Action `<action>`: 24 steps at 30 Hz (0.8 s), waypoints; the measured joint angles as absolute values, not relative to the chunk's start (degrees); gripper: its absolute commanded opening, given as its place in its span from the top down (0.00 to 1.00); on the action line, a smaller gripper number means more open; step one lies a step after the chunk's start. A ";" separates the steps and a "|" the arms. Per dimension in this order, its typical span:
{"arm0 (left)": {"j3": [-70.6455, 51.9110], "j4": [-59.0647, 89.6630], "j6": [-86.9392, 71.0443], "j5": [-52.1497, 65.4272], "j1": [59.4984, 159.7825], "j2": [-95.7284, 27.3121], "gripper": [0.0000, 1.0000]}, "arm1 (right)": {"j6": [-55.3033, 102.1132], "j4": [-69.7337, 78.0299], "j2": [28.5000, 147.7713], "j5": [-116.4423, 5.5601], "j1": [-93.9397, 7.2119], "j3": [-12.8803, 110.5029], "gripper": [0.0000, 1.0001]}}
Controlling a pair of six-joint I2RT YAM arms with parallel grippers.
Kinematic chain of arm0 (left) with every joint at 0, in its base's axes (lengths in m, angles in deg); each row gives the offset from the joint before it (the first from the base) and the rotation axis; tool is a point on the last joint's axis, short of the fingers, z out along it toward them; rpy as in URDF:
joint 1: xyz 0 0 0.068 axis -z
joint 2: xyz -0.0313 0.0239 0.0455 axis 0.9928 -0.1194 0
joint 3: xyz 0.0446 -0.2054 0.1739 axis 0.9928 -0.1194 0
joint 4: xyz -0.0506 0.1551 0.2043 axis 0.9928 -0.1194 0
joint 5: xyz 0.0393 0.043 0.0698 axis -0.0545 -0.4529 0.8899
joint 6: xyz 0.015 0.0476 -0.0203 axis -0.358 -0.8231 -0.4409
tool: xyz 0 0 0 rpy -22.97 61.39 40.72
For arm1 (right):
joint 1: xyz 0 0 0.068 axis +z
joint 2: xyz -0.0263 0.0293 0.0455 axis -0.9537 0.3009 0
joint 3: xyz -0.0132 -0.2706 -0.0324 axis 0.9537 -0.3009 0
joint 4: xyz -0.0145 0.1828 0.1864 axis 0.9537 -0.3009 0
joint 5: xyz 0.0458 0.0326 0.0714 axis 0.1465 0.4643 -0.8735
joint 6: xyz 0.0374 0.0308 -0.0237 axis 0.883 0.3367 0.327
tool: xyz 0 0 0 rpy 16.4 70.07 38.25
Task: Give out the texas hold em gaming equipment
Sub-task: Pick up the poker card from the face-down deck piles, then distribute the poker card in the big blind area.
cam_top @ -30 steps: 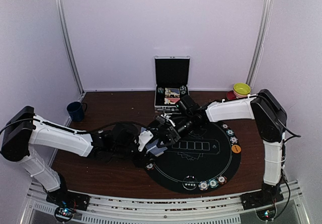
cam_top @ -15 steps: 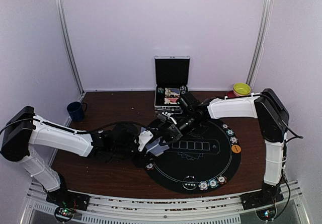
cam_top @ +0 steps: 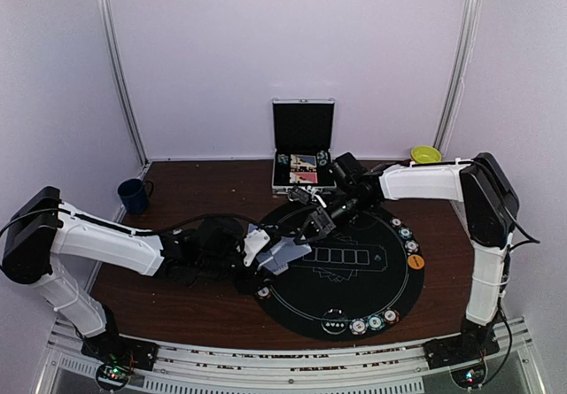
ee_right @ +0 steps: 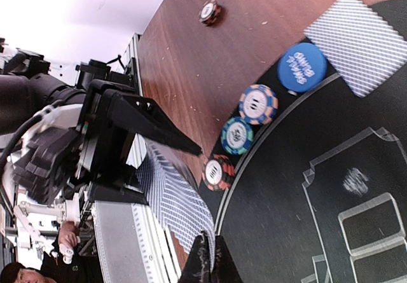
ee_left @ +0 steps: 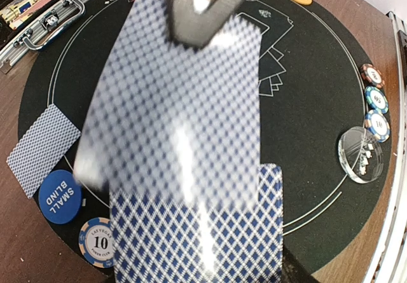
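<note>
A card (ee_left: 178, 105) is pinched by the right hand (ee_left: 202, 25), the deck (ee_left: 197, 232) seemingly by the left hand (cam_top: 270, 252). Chips (ee_left: 376, 98) are placed; few cards are dealt.

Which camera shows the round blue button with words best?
The left wrist view: the round blue button is big there, and SMALL BLIND reads clearly. The right wrist view shows the button whole too, with smaller tilted words. In the top view I cannot find it.

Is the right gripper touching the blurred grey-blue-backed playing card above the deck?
Touching. In the left wrist view the right gripper pinches the top edge of the grey-blue-backed playing card, its dark fingers meeting on it above the deck.
</note>
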State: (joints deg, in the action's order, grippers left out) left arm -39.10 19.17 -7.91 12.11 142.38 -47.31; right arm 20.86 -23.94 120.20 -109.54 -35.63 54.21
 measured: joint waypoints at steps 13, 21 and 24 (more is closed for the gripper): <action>-39.10 19.59 -7.95 12.27 142.41 -47.31 0.48 | 20.64 -22.06 108.83 -109.14 -50.45 37.62 1.00; -39.10 19.54 -7.93 12.62 142.41 -45.56 0.48 | 15.29 -26.04 105.18 -107.81 -60.57 31.94 1.00; -39.10 19.52 -7.93 12.77 142.41 -44.80 0.47 | 11.81 -29.15 103.37 -107.22 -63.45 30.65 1.00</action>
